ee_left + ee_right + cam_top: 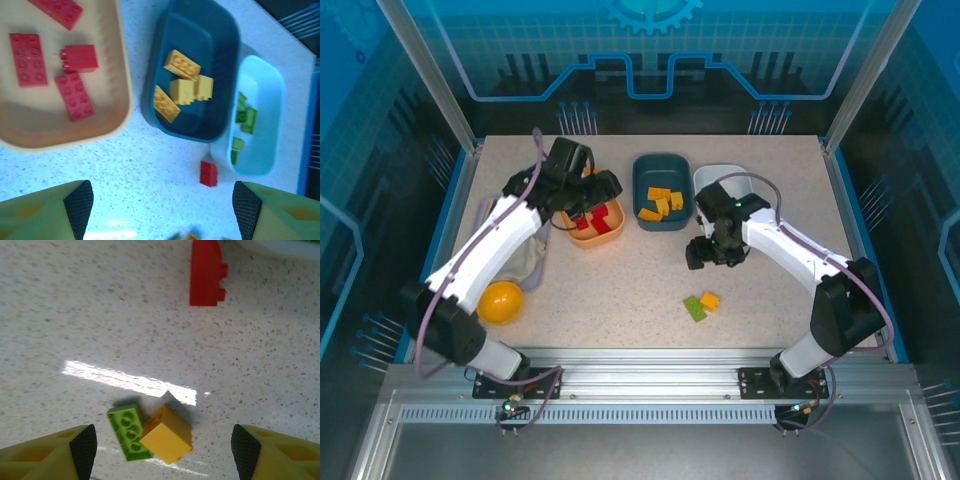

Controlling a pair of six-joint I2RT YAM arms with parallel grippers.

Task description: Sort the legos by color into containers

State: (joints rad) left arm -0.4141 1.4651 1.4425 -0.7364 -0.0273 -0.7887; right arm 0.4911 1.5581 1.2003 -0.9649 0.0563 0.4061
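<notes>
Green brick (129, 432), yellow brick (166, 434) touching; below right gripper's (162, 446) spread jaws

— Where is room lying open?
— The table (620, 290) is lying bare across the near middle.
— What is standing in the way?
— The orange tub (65, 135), teal tub (210, 45) and white tub (265, 90) are sitting side by side along the far side. A red brick (208, 173) is lying just near of the white tub. A green brick (130, 432) and yellow brick (166, 434) are touching, near right. A ball (500, 302) is sitting near left.
</notes>
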